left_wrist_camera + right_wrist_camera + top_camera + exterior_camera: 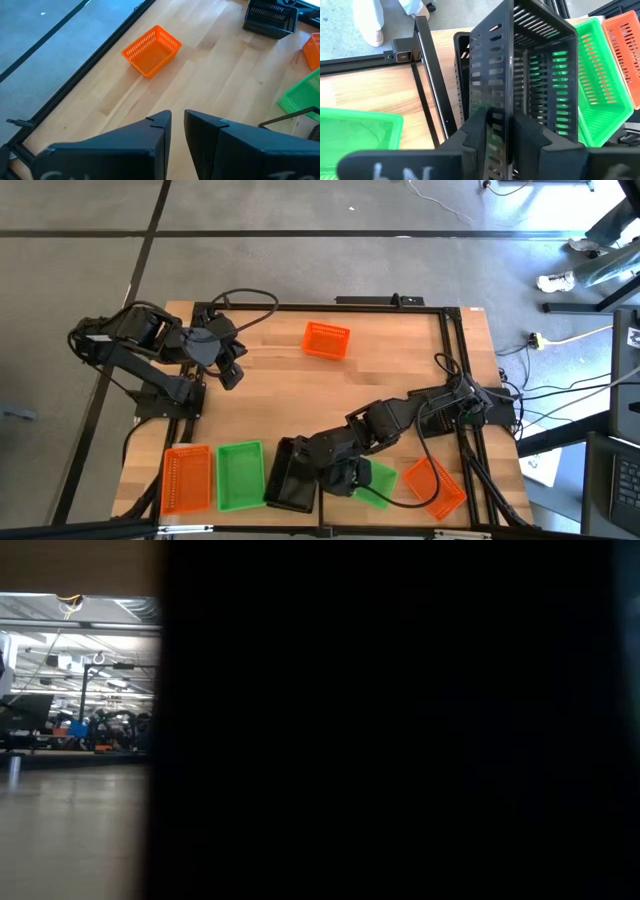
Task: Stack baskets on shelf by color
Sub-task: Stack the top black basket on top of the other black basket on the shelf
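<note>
The right gripper is well above the near edge of the table, its two dark fingers straddling the side wall of a black rectangular plastic basket with slotted lattice sides; the wall is held between them. From above, that black basket is held up above the front of the table, just beside a bright green lattice-sided plastic basket, which in turn lies against a bright orange lattice-sided plastic basket at the front left corner. On the other side of the right gripper a second green basket sits partly under the arm, with a tilted orange basket just beside it. The left gripper hangs over the table's back left area, its fingers narrowly apart with nothing between them. A lone orange basket stands well apart near the far edge of the pale wooden plank tabletop. The low view is almost wholly blocked by something dark.
</note>
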Controlling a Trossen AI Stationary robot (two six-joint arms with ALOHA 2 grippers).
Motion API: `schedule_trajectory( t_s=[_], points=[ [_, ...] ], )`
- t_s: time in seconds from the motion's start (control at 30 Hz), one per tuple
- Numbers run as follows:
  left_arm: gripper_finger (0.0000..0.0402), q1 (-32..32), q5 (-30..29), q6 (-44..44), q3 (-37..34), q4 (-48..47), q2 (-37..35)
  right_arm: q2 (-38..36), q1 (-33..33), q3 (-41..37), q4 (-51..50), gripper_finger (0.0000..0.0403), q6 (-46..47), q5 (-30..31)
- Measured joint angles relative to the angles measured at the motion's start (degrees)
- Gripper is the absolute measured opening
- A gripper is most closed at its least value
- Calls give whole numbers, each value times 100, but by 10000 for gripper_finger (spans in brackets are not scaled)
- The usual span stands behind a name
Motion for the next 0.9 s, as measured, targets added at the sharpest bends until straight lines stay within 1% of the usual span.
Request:
schedule_trajectory(
  t_s=[0.2,0.3,0.37,0.8,0.9],
  points=[
    [44,-1,0,0,0,-2,0,0,-14,0,133,73,-52,-16],
    [44,-1,0,2,0,-2,0,-2,-72,0,153,73,-3,-240],
    [44,-1,0,2,0,-4,0,-2,-98,0,129,73,24,-270],
    [44,-1,2,148,0,-5,2,31,-96,-2,141,72,151,-304],
    [44,-1,2,149,0,-4,2,31,-99,-2,146,72,296,-305]
  ],
)
